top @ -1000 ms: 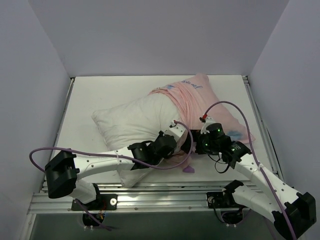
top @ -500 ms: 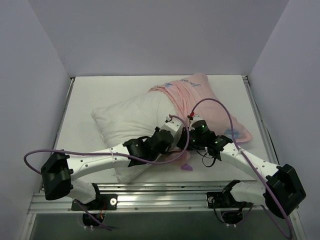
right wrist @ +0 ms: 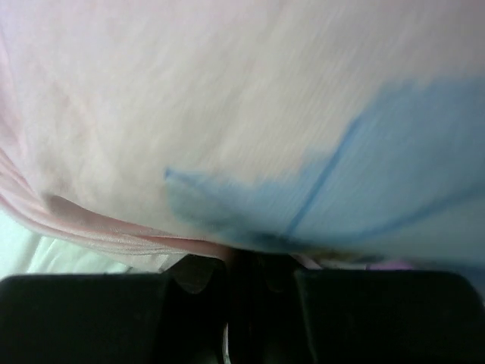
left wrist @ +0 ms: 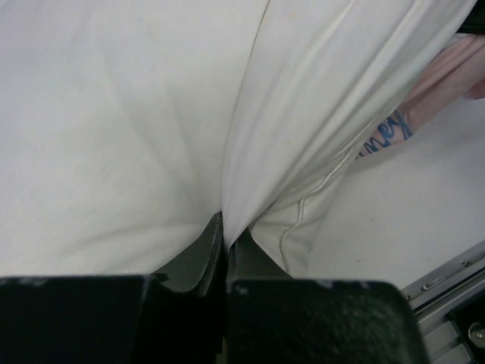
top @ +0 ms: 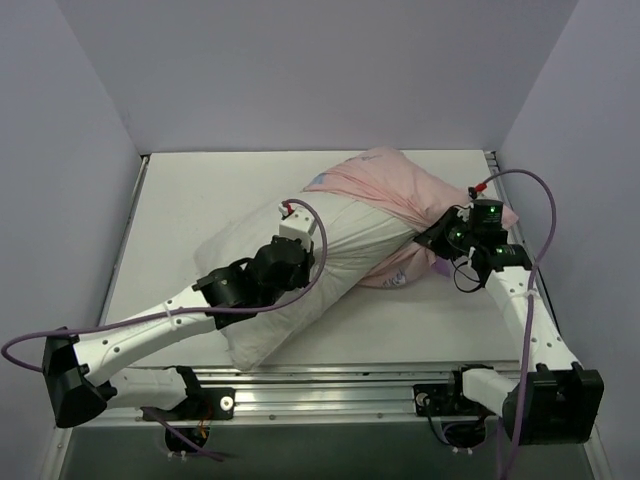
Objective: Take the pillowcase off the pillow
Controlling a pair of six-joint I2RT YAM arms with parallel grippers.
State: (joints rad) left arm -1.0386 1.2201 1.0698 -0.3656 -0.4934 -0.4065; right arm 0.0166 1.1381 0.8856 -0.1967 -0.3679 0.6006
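Note:
The plain white pillow lies slanted across the table, its far right end still inside the pink pillowcase. My left gripper holds the middle of the pillow. In the left wrist view this gripper is shut on a pinched fold of the white pillow, with a strip of the pillowcase at the upper right. My right gripper is at the near right edge of the pillowcase. The right wrist view shows this gripper shut on the pink, blue-printed pillowcase.
The white table is boxed in by grey walls on the left, far and right sides. An aluminium rail runs along the near edge, with the arm bases on it. Purple cables loop off both arms.
My right gripper has shut on the pillowcase and swung right, stretching the fabric. My left arm has risen, lifting the middle of the pillow, which still lies slanted.

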